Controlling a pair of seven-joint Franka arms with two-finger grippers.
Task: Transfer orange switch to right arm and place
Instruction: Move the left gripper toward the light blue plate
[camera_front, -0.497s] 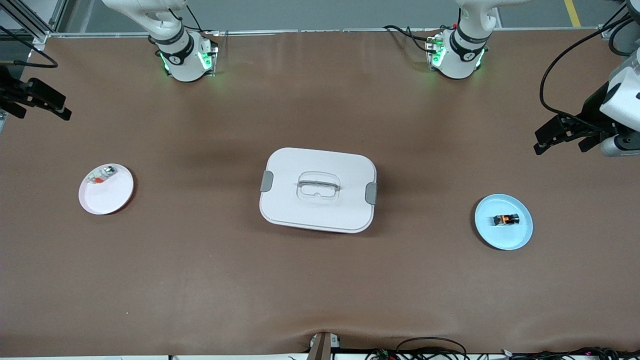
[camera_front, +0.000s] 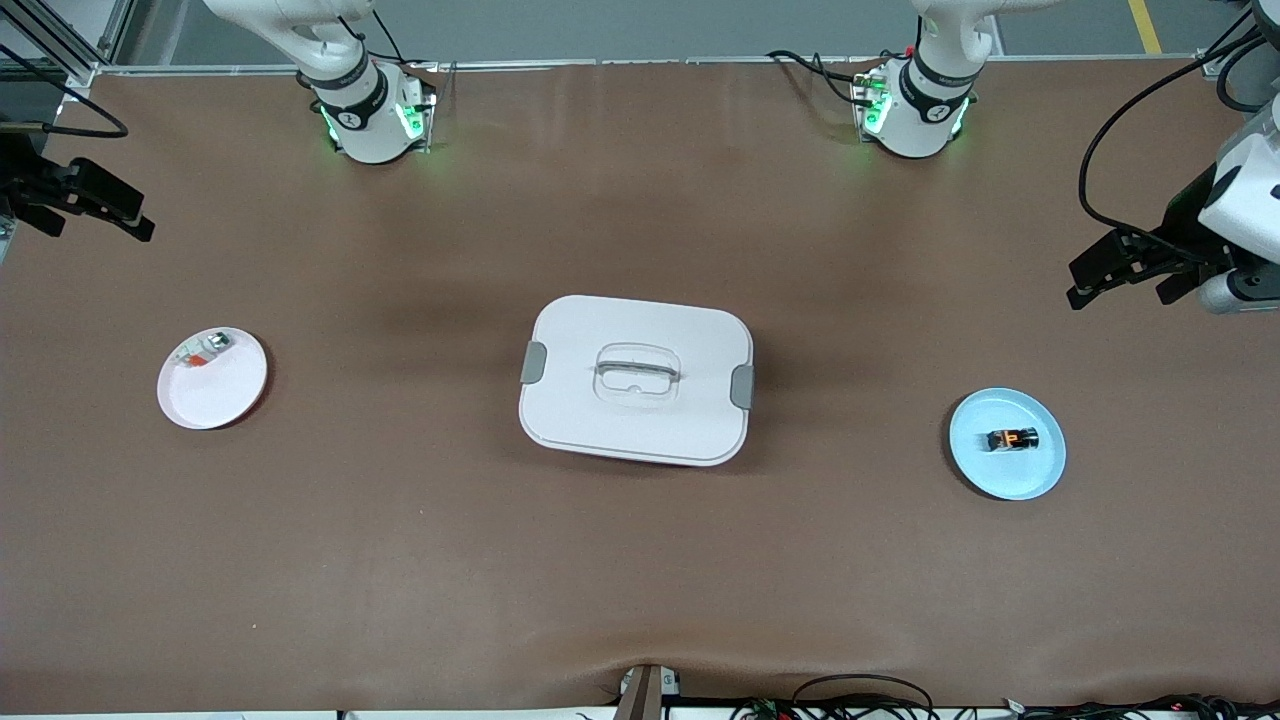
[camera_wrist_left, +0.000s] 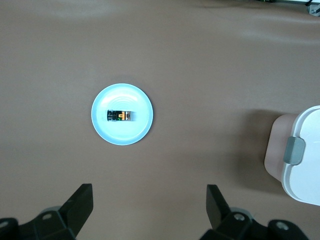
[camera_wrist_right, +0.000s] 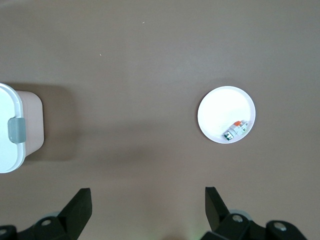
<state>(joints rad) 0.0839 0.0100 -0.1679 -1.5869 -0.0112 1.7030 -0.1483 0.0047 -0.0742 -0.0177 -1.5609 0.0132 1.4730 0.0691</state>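
Front view: orange switch (camera_front: 1012, 439) lies mid blue plate (camera_front: 1030, 480) near bench's left-arm end, untouched, within left arm's reach for pickup. Left tool (camera_front: 1125, 270) up over that bench edge, fingers spread, empty. Right tool (camera_front: 90, 200) over the bench's right-arm edge, spread, empty, waiting. White lidded box (camera_front: 636, 380) at bench centre.

You have two plates on the table: one blue plate (camera_front: 1030, 478) and one white plate (camera_front: 225, 400). You see one orange switch (camera_front: 1012, 439), one small white-grey part (camera_front: 203, 351), one lidded white box (camera_front: 636, 379), and two grippers, the left gripper (camera_front: 1120, 268) and the right gripper (camera_front: 95, 205).
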